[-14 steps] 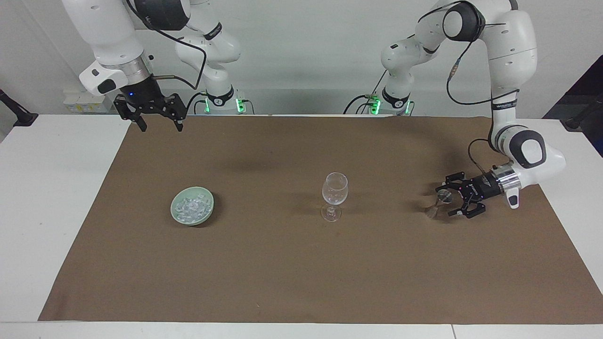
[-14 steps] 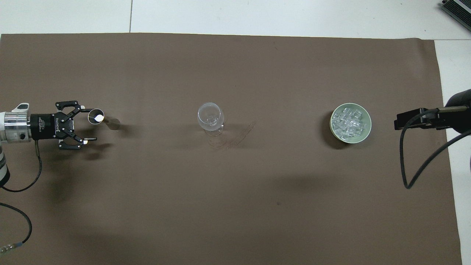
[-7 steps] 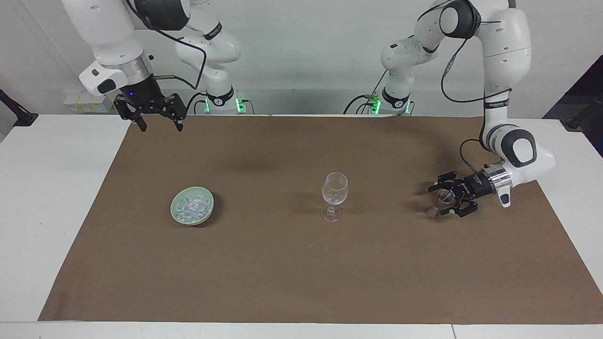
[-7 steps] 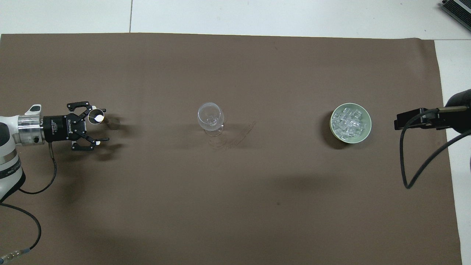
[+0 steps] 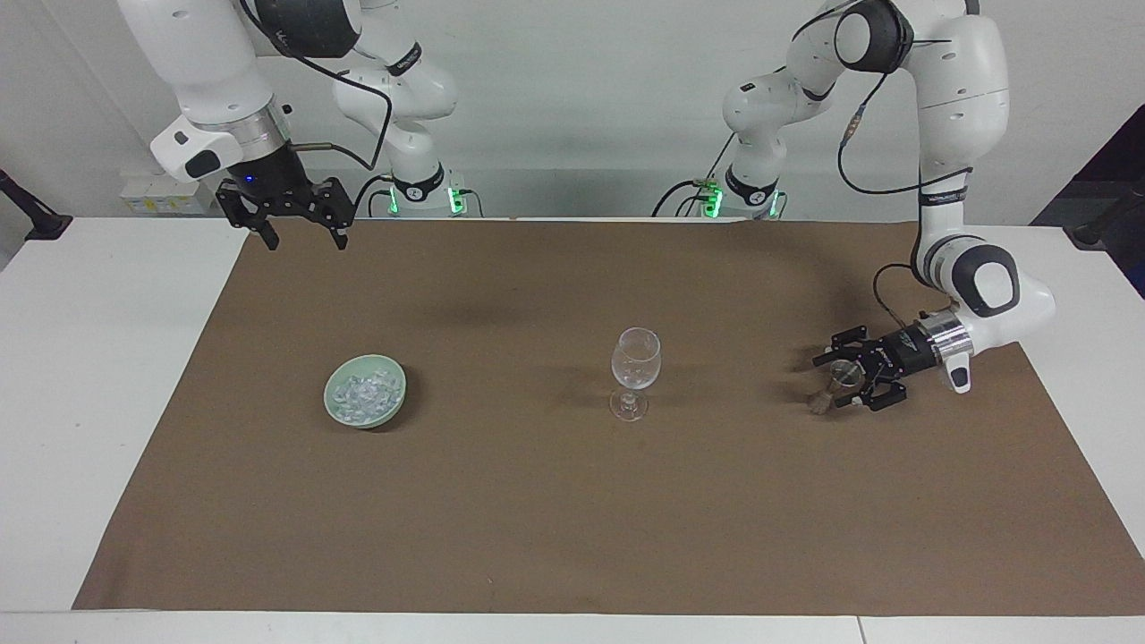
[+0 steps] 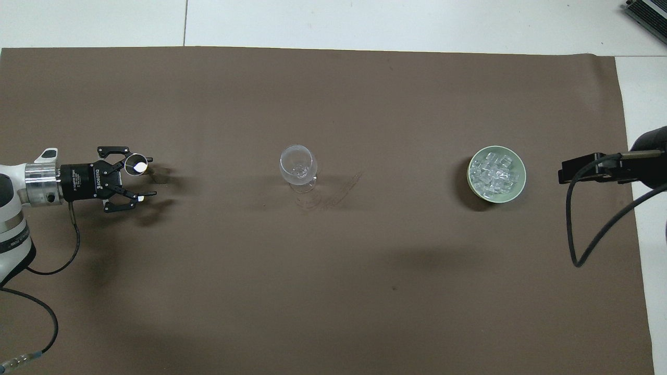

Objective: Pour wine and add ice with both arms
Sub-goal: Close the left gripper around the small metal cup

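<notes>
Covering most of the white counter [image 5: 98,376] is one brown cloth [image 5: 572,501], and a pale wall closes the room where the two arms are based. One green bowl [image 5: 365,391] sits toward the right arm's end, holding the ice [image 5: 362,392], a heap of clear cubes too many and too tangled to count. One clear stemmed glass [image 5: 635,371] stands upright near the middle of the cloth, well apart from the bowl. One smaller shiny metal jigger [image 5: 832,383] stands toward the left arm's end, about level with the other two things.

The left claw [image 5: 836,386] lies low and sideways at that small vessel, its fingers on either side of the cup with a gap between the tips; whether they touch it I cannot tell. The right claw [image 5: 302,234] hangs high over the cloth's right end, fingers spread and holding nothing; that arm waits.

Seen from the facing camera, both arms are cut off at the top, with green lights at their bases. The overhead camera shows the round mouth of the small vessel [image 6: 136,165] beside one finger of the left claw [image 6: 143,179], and a faint streak on the cloth beside the stemmed glass [image 6: 298,167]. Of the right arm it shows only a dark part and cable at the edge.
</notes>
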Motion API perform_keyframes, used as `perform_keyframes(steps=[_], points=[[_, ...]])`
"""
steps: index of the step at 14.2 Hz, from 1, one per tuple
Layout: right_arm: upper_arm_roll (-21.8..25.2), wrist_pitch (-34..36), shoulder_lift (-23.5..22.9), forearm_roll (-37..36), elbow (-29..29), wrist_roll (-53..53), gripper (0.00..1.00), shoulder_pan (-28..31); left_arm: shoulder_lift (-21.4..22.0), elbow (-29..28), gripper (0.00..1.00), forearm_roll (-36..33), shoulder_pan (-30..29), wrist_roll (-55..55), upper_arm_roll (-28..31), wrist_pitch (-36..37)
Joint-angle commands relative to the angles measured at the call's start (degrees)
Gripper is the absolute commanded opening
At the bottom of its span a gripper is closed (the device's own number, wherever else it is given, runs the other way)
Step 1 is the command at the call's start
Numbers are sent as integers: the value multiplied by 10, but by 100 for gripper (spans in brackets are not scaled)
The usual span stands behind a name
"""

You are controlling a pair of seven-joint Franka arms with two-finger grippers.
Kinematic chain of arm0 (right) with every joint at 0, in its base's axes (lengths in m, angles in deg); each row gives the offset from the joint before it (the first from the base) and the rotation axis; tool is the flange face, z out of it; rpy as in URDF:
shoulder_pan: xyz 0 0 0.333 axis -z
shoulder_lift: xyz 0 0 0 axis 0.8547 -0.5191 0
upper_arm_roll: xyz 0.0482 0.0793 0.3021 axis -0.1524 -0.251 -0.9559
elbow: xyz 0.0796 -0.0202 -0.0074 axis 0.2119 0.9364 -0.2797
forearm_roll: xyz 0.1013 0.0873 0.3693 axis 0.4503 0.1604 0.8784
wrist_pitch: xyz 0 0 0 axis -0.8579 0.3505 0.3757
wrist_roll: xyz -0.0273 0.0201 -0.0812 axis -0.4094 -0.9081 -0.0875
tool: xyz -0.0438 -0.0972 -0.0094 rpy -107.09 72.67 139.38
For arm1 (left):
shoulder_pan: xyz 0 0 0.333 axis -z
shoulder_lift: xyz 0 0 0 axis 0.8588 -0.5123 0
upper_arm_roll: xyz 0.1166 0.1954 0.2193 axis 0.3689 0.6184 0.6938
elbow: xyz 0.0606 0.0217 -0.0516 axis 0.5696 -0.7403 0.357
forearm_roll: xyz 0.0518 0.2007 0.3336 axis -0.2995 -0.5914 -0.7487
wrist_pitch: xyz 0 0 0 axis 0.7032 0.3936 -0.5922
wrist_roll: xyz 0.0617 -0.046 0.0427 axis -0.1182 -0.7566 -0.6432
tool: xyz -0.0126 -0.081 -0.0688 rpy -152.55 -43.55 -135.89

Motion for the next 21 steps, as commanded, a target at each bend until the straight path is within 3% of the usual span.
perform_keyframes(steps=[1, 4, 7, 9, 10, 21], points=[[-2, 1, 3, 11, 0, 8, 100, 5, 17, -22, 68, 13, 6, 10, 5, -14], [-2, 1, 3, 11, 0, 8, 100, 5, 18, -22, 43, 13, 6, 10, 5, -14], [-2, 1, 3, 11, 0, 8, 100, 5, 18, -22, 25, 13, 7, 10, 5, -14], [-2, 1, 3, 11, 0, 8, 100, 5, 18, -22, 4, 13, 7, 10, 5, -14], [-2, 1, 3, 11, 0, 8, 100, 5, 18, -22, 0, 13, 7, 10, 5, -14], [-1, 1, 3, 11, 0, 8, 100, 5, 23, 10, 0, 3, 11, -85, 9, 21]])
